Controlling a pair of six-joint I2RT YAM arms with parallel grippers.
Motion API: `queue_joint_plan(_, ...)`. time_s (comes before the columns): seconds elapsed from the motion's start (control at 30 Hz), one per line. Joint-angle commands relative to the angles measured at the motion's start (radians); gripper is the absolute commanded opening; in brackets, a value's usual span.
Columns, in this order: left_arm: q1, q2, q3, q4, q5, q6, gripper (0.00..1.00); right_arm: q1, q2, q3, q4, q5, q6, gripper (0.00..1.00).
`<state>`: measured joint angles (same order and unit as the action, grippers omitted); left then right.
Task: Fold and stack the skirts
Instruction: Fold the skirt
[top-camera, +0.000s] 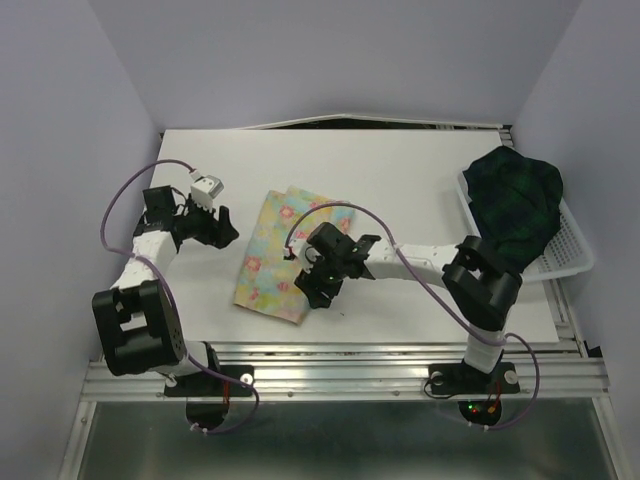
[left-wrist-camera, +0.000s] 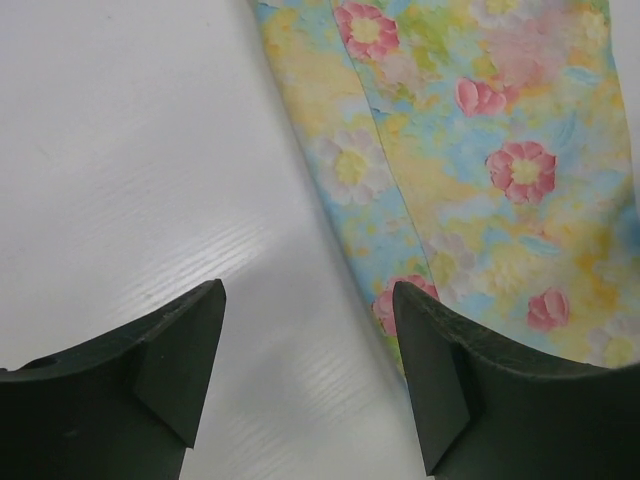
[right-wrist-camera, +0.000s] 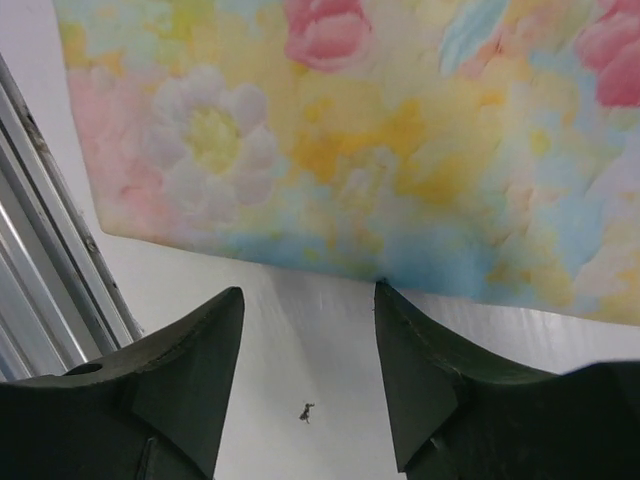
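The pale yellow flower-print skirt (top-camera: 272, 255) lies folded flat on the white table (top-camera: 400, 180), left of centre. My left gripper (top-camera: 228, 226) is open and empty just left of the skirt's left edge (left-wrist-camera: 470, 150); its right finger (left-wrist-camera: 440, 370) overlaps that edge. My right gripper (top-camera: 303, 285) is open and empty at the skirt's right near edge; in the right wrist view the cloth (right-wrist-camera: 350, 140) lies just beyond the fingertips (right-wrist-camera: 400, 330). The dark green-and-navy plaid skirt (top-camera: 515, 205) is bunched in the white mesh basket (top-camera: 565, 255) at the right.
The basket overhangs the table's right edge. A metal rail (top-camera: 350, 365) runs along the near edge, also seen in the right wrist view (right-wrist-camera: 50, 250). Purple cables loop off both arms. Pale walls enclose the left, back and right.
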<state>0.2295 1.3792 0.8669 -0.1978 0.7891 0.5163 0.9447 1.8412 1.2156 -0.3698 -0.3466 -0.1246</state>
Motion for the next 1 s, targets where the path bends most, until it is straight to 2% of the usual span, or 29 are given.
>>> queue_joint_plan(0.0, -0.057, 0.046, 0.014, 0.038, -0.033, -0.05, 0.75, -0.021, 0.003, -0.054, -0.014, 0.035, -0.072, 0.6)
queue_joint_plan(0.07, -0.065, 0.052, -0.005, 0.064, -0.037, -0.059, 0.73, -0.049, 0.004, -0.065, -0.037, 0.066, -0.092, 0.58)
queue_joint_plan(0.33, -0.068, 0.038, -0.017, 0.093, -0.022, -0.073, 0.73, -0.297, 0.066, -0.007, -0.109, 0.185, -0.259, 0.54)
queue_joint_plan(0.4, -0.073, 0.031, -0.028, 0.1, -0.036, -0.076, 0.73, -0.352, 0.061, 0.03, -0.129, 0.17, -0.259, 0.54)
queue_joint_plan(0.5, -0.09, 0.052, -0.034, 0.103, -0.047, -0.09, 0.73, -0.363, 0.053, 0.123, -0.162, 0.109, -0.166, 0.59)
queue_joint_plan(0.6, -0.116, 0.093, -0.037, 0.113, -0.048, -0.108, 0.75, -0.363, 0.075, 0.22, -0.179, 0.051, -0.086, 0.67)
queue_joint_plan(0.83, -0.163, 0.221, 0.013, 0.217, -0.053, -0.185, 0.75, -0.444, 0.167, 0.422, -0.199, -0.04, -0.024, 0.78)
queue_joint_plan(0.97, -0.167, 0.302, 0.101, 0.268, -0.08, -0.232, 0.83, -0.515, 0.249, 0.579, -0.198, -0.094, 0.017, 0.79)
